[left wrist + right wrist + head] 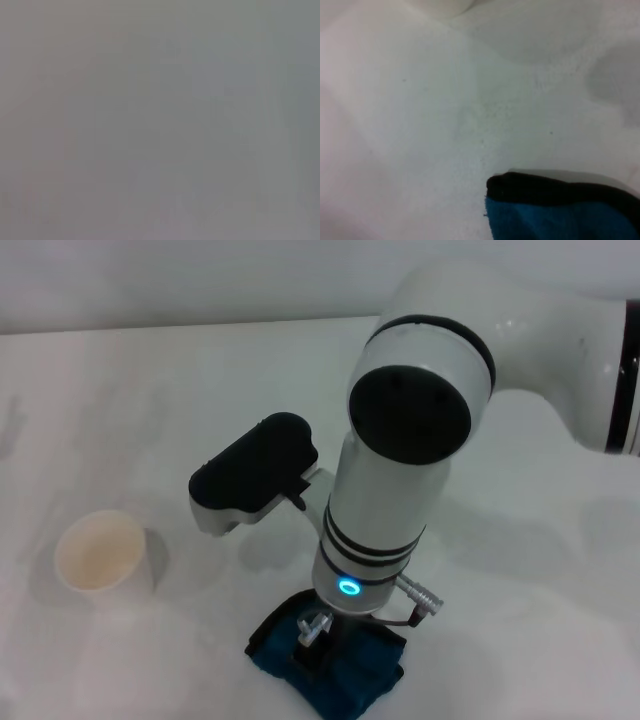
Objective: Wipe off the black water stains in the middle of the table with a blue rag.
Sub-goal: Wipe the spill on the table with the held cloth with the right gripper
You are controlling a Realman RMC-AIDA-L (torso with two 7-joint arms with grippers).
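Observation:
The blue rag (352, 676) lies bunched on the white table (150, 410) at the near edge, a little right of centre. My right gripper (313, 638) points straight down into the middle of the rag, mostly hidden under its own wrist. The right wrist view shows a black-trimmed corner of the blue rag (555, 220) against bare table (420, 125) with only faint specks. No black water stains show in any view; the right arm covers much of the table's middle. The left gripper is out of view, and the left wrist view is a blank grey.
A white paper cup (98, 552) stands upright on the left of the table, well apart from the rag. The right arm's forearm and elbow (420, 410) hang over the centre, coming in from the upper right.

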